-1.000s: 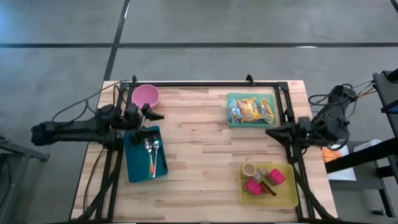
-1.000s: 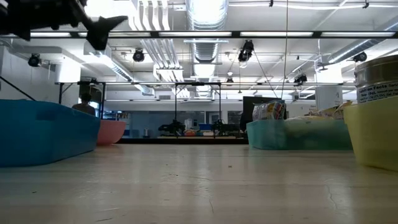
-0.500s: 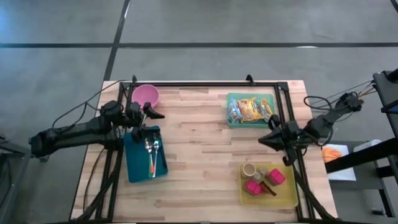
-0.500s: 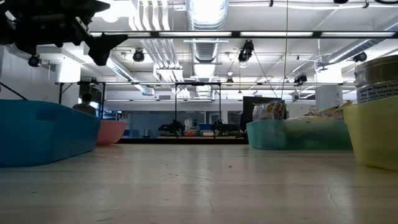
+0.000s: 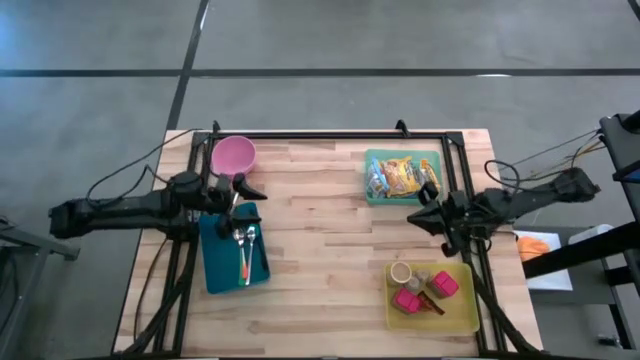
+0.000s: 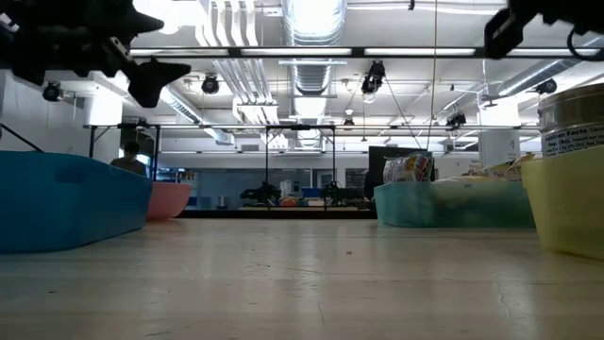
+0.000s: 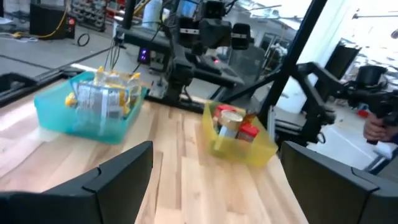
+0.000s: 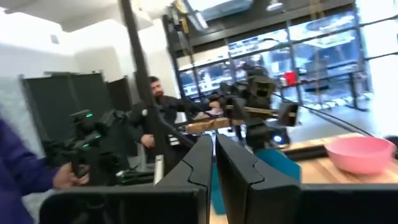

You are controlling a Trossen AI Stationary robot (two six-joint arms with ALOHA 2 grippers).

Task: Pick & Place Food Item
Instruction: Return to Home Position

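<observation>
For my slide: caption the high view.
Left gripper open by the blue bin, right gripper shut between the teal bin and yellow bin.

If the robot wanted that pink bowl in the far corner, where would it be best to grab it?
Probably the rim. The pink bowl stands upright with its mouth open to the top, so come straight down, one jaw inside and one outside the wall, on the side nearest the left gripper.

High view: soft, even light from above. Wooden table (image 5: 330,260) bright, grey floor (image 5: 400,40) duller. Shadows few and faint.
Low view: long ceiling lights (image 6: 311,19) glare white. Left arm (image 6: 57,47) only black shape against them. Table pale, bit shiny.
Right wrist view: big windows (image 8: 323,50) glow very bright.
Left wrist view: bright daylight.
</observation>
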